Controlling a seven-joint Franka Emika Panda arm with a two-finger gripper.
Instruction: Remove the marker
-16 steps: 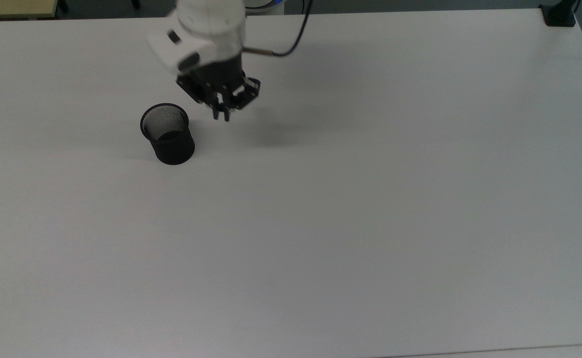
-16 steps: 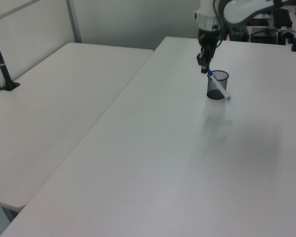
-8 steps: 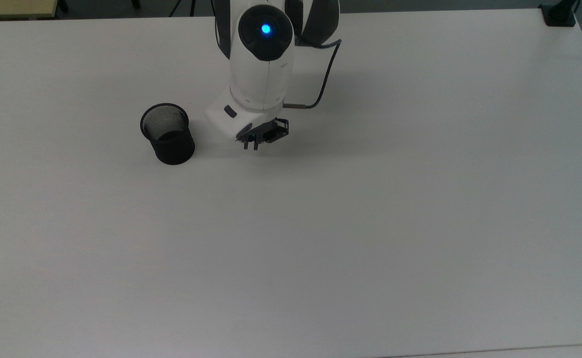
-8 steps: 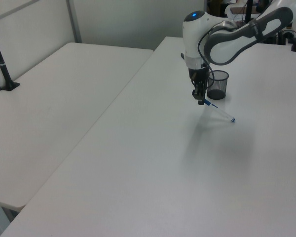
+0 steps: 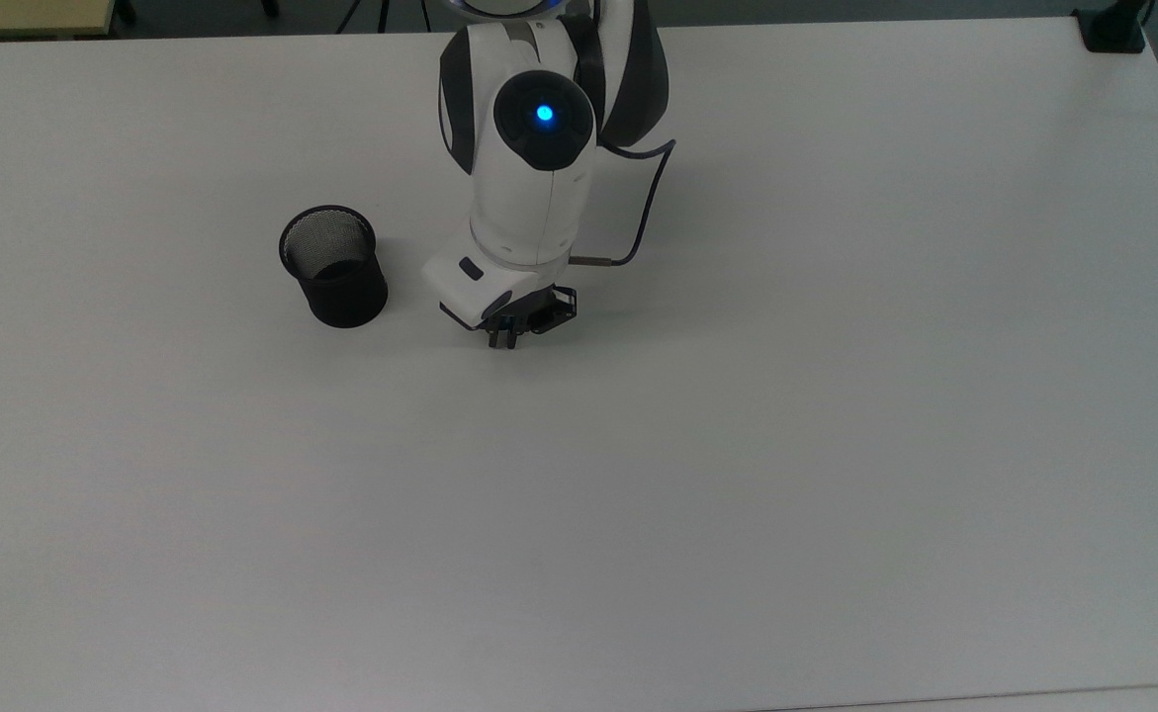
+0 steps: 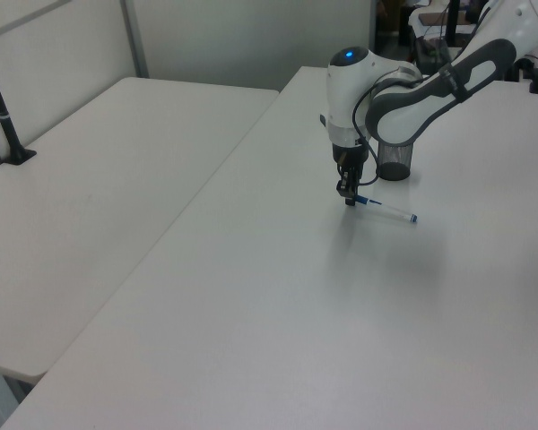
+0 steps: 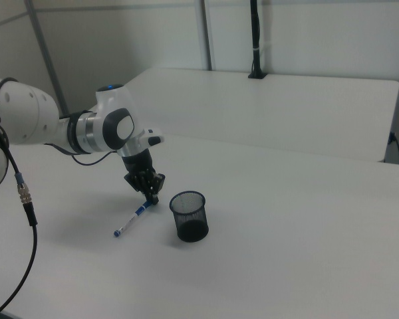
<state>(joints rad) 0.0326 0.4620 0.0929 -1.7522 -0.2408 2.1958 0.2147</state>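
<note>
Right view: the Panda arm's black gripper (image 7: 151,197) points down over a matte white desk (image 7: 286,252), its jaws closed on the blue-capped end of the marker (image 7: 132,221). The slim white barrel slopes away toward the right view's lower left, its small blue tip at or just above the desk surface. Just beside it, toward the right view's right, stands the black mesh cup (image 7: 189,216), a round, upright wire-mesh cylinder, apart from the pen and with nothing in it.

In the left view the gripper (image 6: 349,199) holds the marker (image 6: 387,211) near its cap, the barrel running toward the left view's right, low over the desk (image 6: 278,313); the mesh cup (image 6: 395,164) sits behind, partly screened by the arm's glossy white and grey shell.

From the top view, the arm's rounded white casing, with a glowing blue light on its joint, hangs over the gripper (image 5: 505,339) and covers the pen, while the cup (image 5: 333,265) stands clear on the top view's left, its woven mesh visible inside the rim. A dark cable loops beside the wrist. A second pale desk (image 7: 266,106) adjoins the first.
</note>
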